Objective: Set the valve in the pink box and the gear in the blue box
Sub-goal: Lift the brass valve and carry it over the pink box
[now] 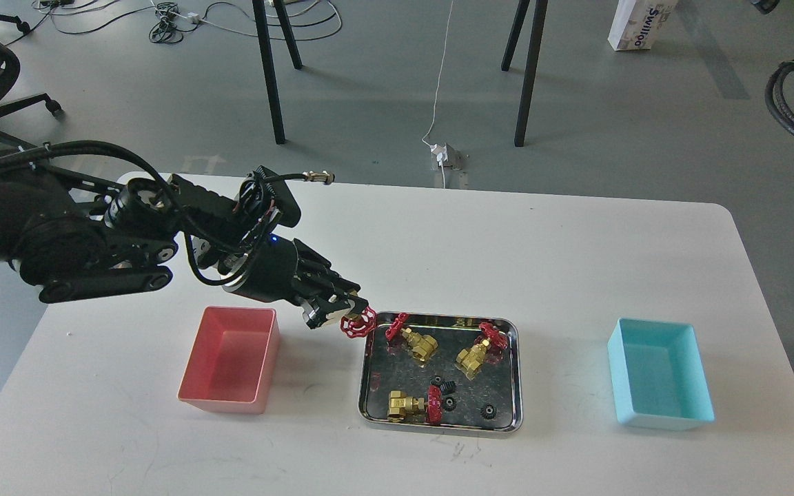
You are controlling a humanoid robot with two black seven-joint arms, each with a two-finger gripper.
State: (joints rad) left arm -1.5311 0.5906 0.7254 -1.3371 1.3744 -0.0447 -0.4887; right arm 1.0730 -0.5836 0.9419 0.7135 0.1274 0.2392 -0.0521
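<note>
Steel tray (515, 386) of valves and gears between pink box (194, 372) and blue box (704, 393), left claw (345, 311) clamped on valve (358, 322).

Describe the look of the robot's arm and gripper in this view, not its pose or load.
Mostly the left arm shows: matte black, chunky rounded joint housings and flat link plates. Black cables loop along it, one ending in a brass-coloured connector. A small blue light glows near the wrist. The left gripper is black with two short fingers.

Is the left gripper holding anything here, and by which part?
Yes. The left gripper holds a valve above the steel tray's left edge; only its red handwheel and a bit of its brass body show at the fingertips, so the exact contact point cannot be told.
</note>
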